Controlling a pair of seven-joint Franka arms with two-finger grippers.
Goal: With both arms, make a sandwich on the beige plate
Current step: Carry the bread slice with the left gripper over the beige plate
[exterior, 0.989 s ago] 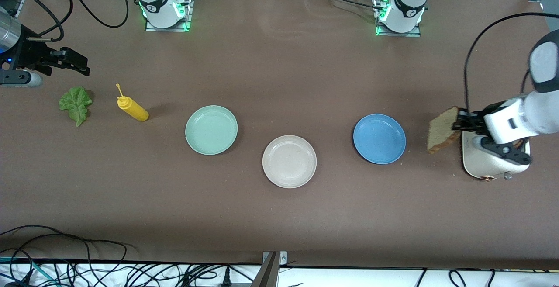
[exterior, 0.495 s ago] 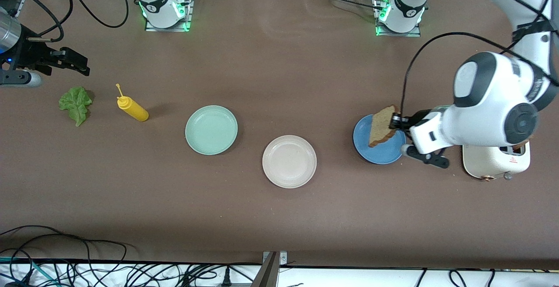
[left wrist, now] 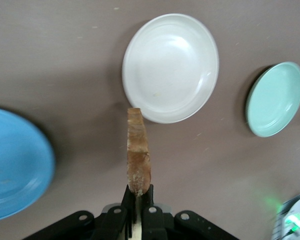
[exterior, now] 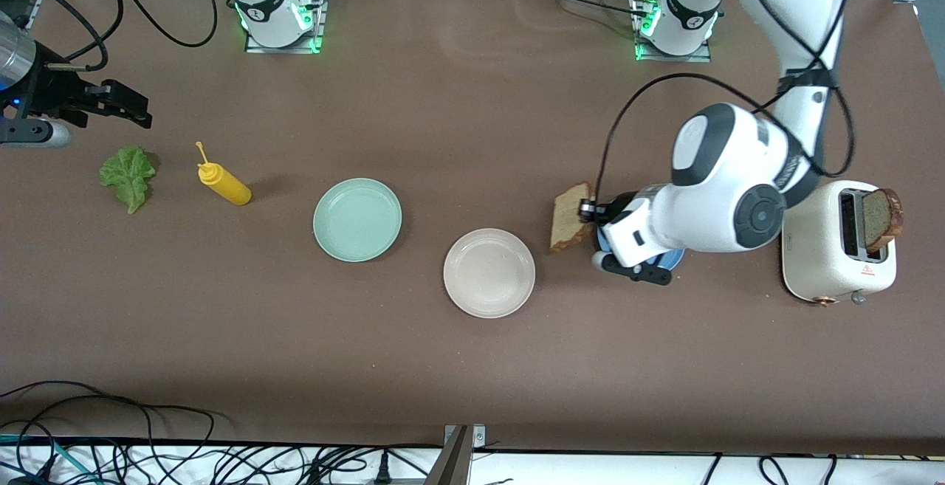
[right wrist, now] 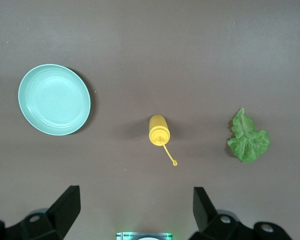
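2 bread slices show, and the left gripper [exterior: 588,211] is clenched on 1 of them: the held bread slice [exterior: 568,217] stands on edge in the air, pinched at its crust between the black fingers [left wrist: 127,199], as the left wrist view shows. This gripper hangs over the bare table between the beige plate [exterior: 489,272] and the blue plate [exterior: 670,259], with the slice on the beige plate's side of the fingers. In the left wrist view the slice's free end reaches just to the beige plate's rim, and the blue plate sits off to one side of the fingers. The left arm's wrist covers most of the blue plate in the front view.

The second bread slice [exterior: 879,219] stands in a slot of the cream toaster [exterior: 837,252], which sits at the left arm's end of the table, well apart from the left gripper.

The right gripper [exterior: 118,103] waits with its jaws spread wide, holding nothing, up over the right arm's end of the table. The lettuce leaf [exterior: 129,176] lies flat just beside the spot under it, nearer to the front camera, and the yellow squeeze bottle [exterior: 224,181] stands upright a little farther toward the middle. The mint-green plate [exterior: 357,219] sits between that bottle and the beige plate, and both plates hold nothing.
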